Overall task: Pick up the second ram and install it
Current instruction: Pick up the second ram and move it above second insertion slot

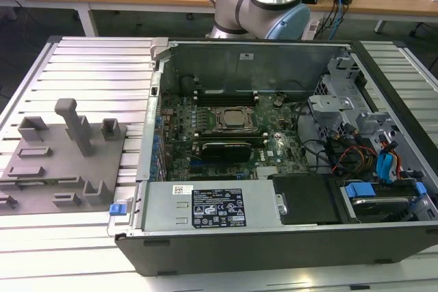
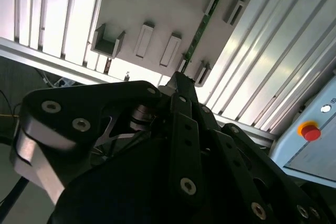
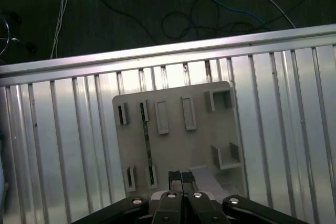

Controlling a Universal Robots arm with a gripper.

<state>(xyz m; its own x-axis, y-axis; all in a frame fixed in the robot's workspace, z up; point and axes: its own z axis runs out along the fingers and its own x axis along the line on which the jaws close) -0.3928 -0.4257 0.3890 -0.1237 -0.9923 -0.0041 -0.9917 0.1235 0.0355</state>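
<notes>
The second ram [image 3: 146, 140] is a thin green stick standing on its edge in end holders of the grey fixture plate [image 3: 173, 145]. In the second wrist view the ram [image 2: 198, 34] runs away from the fingertips across the same plate [image 2: 157, 9]. My gripper [image 3: 181, 175] hangs well above the plate, a little to one side of the ram and apart from it. Its two black fingers are pressed together with nothing between them. In the second wrist view the gripper [image 2: 178, 78] is seen from behind its dark linkage.
The open computer case [image 1: 287, 237] lies at the exterior view's right, with the green motherboard [image 1: 226, 124] and its black memory slots [image 1: 226, 94]. The fixture plate [image 1: 61, 162] rests on the ribbed aluminium table [image 1: 102, 73]. A red stop button [image 2: 310, 130] is nearby.
</notes>
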